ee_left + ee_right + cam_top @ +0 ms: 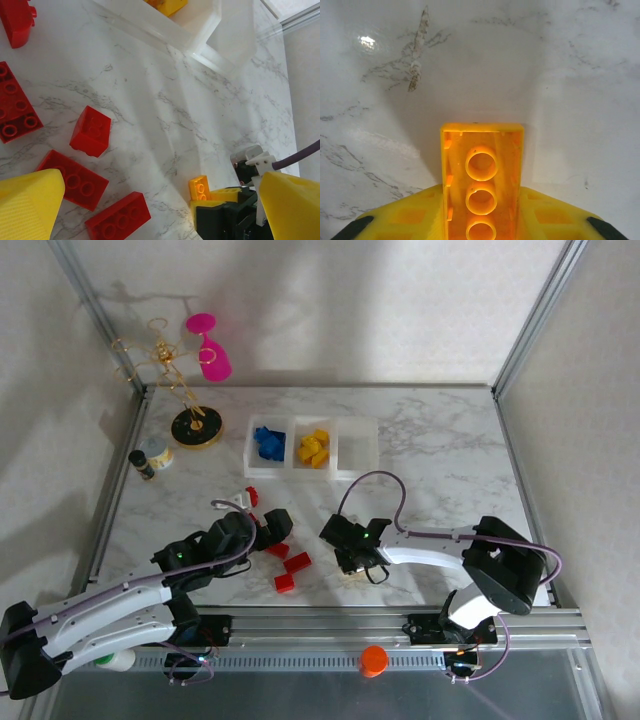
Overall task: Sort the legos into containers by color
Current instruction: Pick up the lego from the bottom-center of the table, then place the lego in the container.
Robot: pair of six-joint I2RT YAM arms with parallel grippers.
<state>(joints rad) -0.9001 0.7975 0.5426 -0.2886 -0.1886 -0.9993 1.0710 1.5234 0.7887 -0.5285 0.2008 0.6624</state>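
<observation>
Yellow lego (481, 170) pinched by its long sides in right pincer (356, 560), 6 o'clock on table (440, 450), ready to lift. Likely bound for containers (358, 448) at 12, yellow bin. Left pincer (268, 526) spread wide over red legos (290, 570), 7 o'clock.

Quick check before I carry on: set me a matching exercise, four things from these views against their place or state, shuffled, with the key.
Things:
1. blue legos
2. red legos
3. left tool
4. right tool

Place or state:
A. shut on a yellow brick
B. loose on the table
C. open
D. in the leftmost bin

Pairs: 1-D, 2-B, 3-C, 4-A
</observation>
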